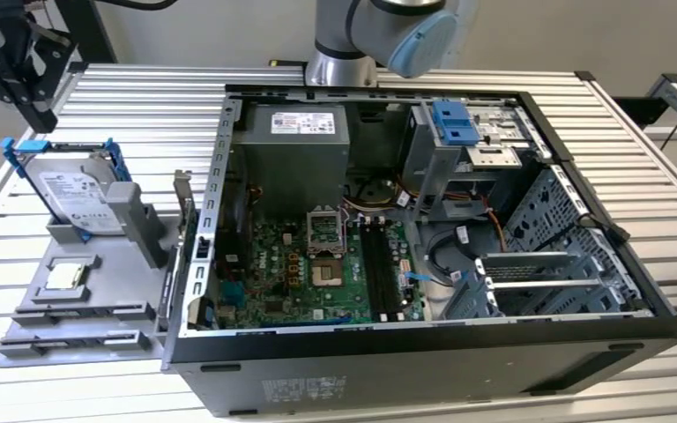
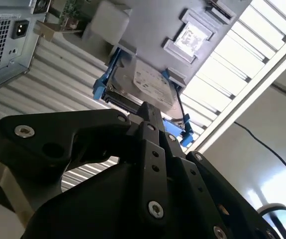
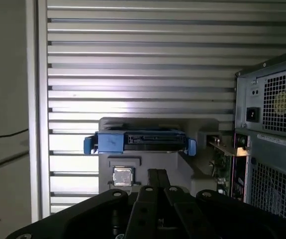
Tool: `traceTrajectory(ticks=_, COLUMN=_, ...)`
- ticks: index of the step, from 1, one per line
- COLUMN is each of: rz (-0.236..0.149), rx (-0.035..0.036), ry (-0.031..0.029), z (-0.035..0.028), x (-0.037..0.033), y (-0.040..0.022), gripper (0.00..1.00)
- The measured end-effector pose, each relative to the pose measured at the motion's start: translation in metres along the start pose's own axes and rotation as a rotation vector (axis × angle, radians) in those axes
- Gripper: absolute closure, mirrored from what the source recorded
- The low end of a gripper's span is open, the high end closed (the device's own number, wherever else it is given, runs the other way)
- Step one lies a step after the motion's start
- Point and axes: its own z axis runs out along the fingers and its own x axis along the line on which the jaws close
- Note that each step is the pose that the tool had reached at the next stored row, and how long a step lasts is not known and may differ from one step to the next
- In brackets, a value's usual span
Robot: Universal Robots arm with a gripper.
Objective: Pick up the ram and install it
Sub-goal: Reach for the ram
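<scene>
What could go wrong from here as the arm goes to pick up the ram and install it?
The black gripper points toward the silver hard drive in its blue bracket and the small square chip on the grey holder, so it might strike or grab the wrong part. Loose cables lie close beside the motherboard's long black slots and could snag during insertion.

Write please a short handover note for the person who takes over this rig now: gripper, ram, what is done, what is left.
Gripper: shut, empty, outside the case, facing the hard drive on the grey tray.
Ram: I cannot tell where it lies.
Done: nothing that shows; the black slots on the motherboard seem unfilled.
Left: the whole job, pick-up and install.
</scene>
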Motion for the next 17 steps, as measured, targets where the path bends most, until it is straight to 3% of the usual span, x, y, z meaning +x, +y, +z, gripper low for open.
traceTrajectory(ticks=5, rz=0.0, rx=0.0, ry=0.0, z=-0.0001, x=0.0005, y=-0.0043, gripper=1.0)
traceTrajectory(ticks=17, rz=0.0, rx=-0.0006, ry=0.0, z=-0.001, x=0.0015, y=-0.0437, gripper=1.0)
